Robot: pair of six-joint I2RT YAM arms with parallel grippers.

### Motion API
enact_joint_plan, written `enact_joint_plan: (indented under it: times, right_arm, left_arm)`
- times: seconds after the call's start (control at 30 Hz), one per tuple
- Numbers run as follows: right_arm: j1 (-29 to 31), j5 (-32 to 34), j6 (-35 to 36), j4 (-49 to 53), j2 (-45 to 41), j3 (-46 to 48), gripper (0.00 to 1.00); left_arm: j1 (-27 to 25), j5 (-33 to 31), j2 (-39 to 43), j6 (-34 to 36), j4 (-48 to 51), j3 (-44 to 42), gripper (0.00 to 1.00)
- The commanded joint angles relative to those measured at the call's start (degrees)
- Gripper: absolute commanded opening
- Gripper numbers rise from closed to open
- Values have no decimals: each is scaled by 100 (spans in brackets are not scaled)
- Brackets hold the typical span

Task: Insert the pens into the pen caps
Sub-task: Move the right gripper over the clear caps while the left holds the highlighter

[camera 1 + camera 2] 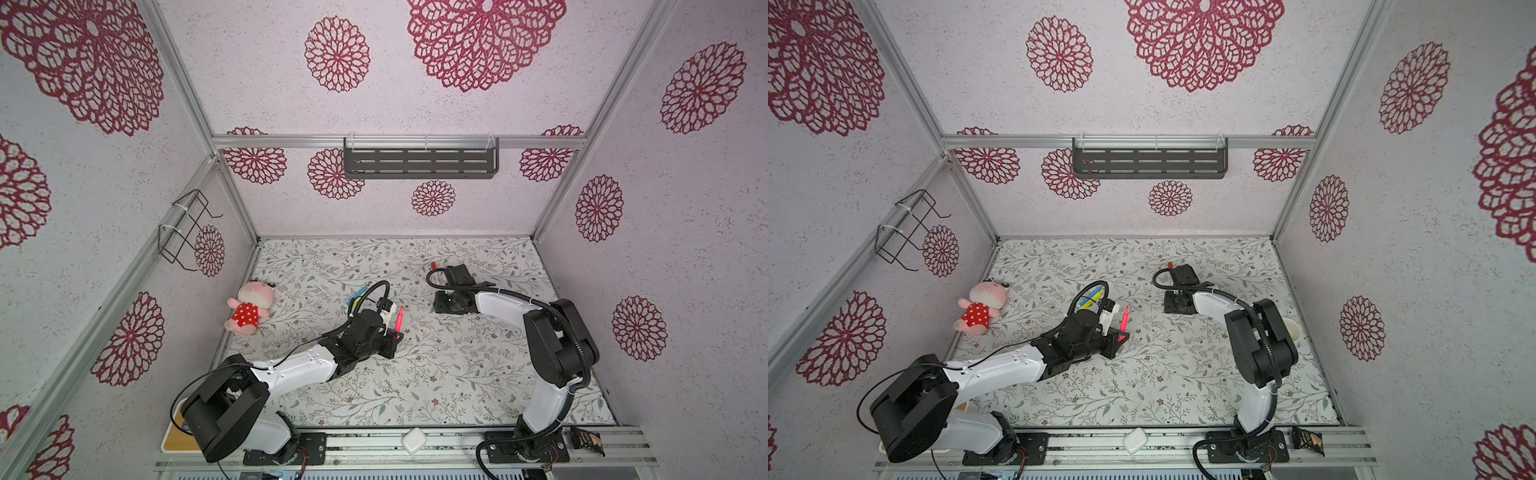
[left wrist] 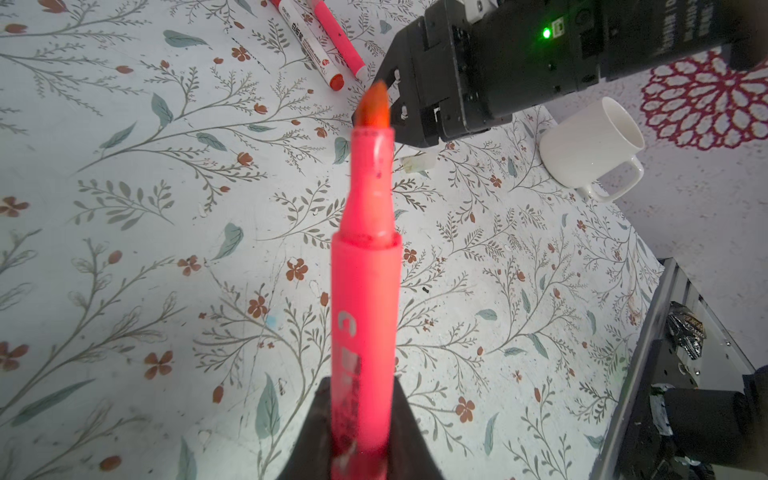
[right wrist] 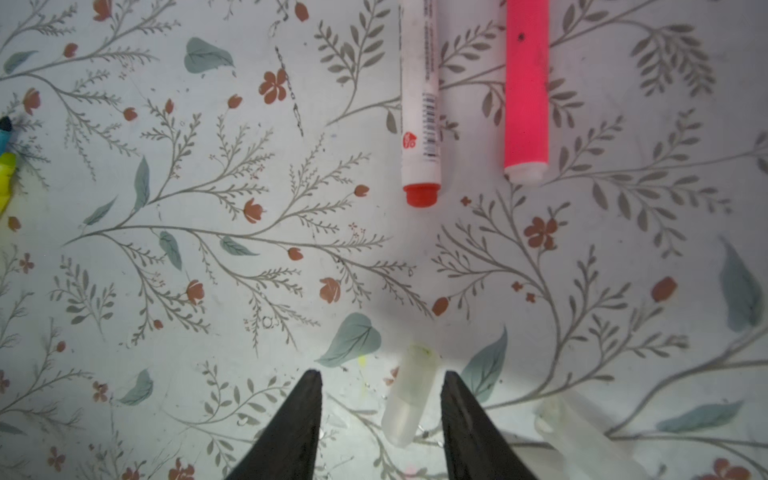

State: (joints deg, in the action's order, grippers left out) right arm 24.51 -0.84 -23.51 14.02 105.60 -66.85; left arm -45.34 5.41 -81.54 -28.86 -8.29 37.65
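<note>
My left gripper is shut on a pink pen, seen in both top views. The pen is uncapped and its orange tip points away from the gripper, toward the right arm. My right gripper hangs open just above the table. A see-through pen cap lies between its fingers, nearer one of them, untouched. A second clear cap lies beside it. A white-barrelled red pen and another pink pen lie side by side beyond.
Blue and yellow pens lie behind the left wrist. A white mug stands by the right arm's elbow. A pink plush toy lies at the table's left edge. A small white case sits on the front rail.
</note>
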Motion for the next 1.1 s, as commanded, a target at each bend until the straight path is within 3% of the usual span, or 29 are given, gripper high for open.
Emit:
enact_joint_plan:
  times: [0.0, 0.33, 0.6, 1.07]
  right_arm:
    - [-26, -133, 83, 57, 129, -220, 49]
    - [15, -547, 48, -167, 283, -185, 46]
    - [380, -855, 230, -254, 223, -162, 46]
    - [757, -377, 137, -73, -533, 528, 43]
  left_arm:
    - [-36, -66, 85, -7, -129, -54, 0]
    - [-31, -120, 129, 12, -98, -56, 0]
    - [-33, -100, 68, 21, -95, 6, 0]
    - [-27, -145, 103, 56, -104, -47, 0]
